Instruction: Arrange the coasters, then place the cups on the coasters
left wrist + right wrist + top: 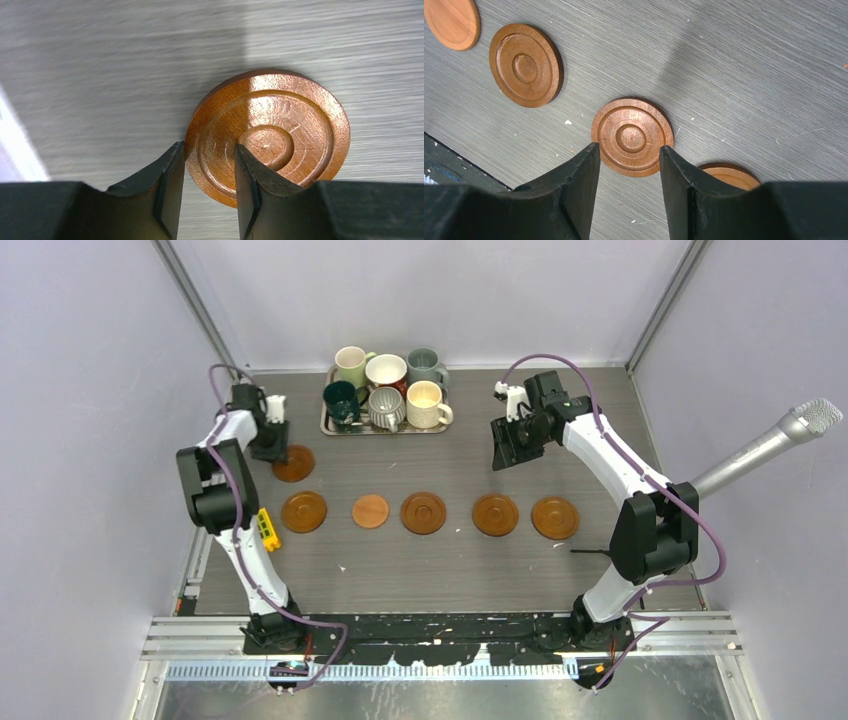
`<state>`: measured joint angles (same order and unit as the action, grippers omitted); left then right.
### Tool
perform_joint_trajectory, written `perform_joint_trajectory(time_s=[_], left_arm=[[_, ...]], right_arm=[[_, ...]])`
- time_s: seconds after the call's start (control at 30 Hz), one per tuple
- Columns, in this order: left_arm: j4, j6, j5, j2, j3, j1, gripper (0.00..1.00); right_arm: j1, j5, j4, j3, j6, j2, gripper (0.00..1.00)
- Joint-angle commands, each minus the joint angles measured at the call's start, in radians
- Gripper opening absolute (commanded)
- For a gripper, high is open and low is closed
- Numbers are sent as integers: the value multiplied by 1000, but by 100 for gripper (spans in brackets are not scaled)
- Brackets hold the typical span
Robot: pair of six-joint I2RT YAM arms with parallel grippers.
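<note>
Left fingers (167, 185) are sitting narrow across the near rim of the ringed coaster (280, 125), which is lying at the far left of the bench (100, 60). One finger is just outside the edge and the other is over the coaster's face. They are clamping. Right fingers (584, 190) are hanging half apart and empty over the bench, near the row of five coasters (423, 512). Six mugs (387, 370) are standing on the metal tray (325, 418) at the back.

Four coasters (632, 136) beneath parted claw (629, 150)
</note>
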<state>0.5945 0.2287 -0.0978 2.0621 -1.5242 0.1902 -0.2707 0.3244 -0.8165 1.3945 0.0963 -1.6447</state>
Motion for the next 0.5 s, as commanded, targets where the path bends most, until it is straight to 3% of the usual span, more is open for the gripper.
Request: perform_joint_trajectory(time_s=[0.0, 0.2, 0.47], left_arm=[[46, 117, 116, 20, -4, 111, 26], [60, 186, 73, -5, 52, 231, 25], [2, 343, 45, -168, 283, 312, 24]], right_arm=[[5, 24, 18, 2, 5, 39, 53], [4, 62, -7, 6, 14, 35, 57], [5, 84, -12, -4, 25, 48, 60]])
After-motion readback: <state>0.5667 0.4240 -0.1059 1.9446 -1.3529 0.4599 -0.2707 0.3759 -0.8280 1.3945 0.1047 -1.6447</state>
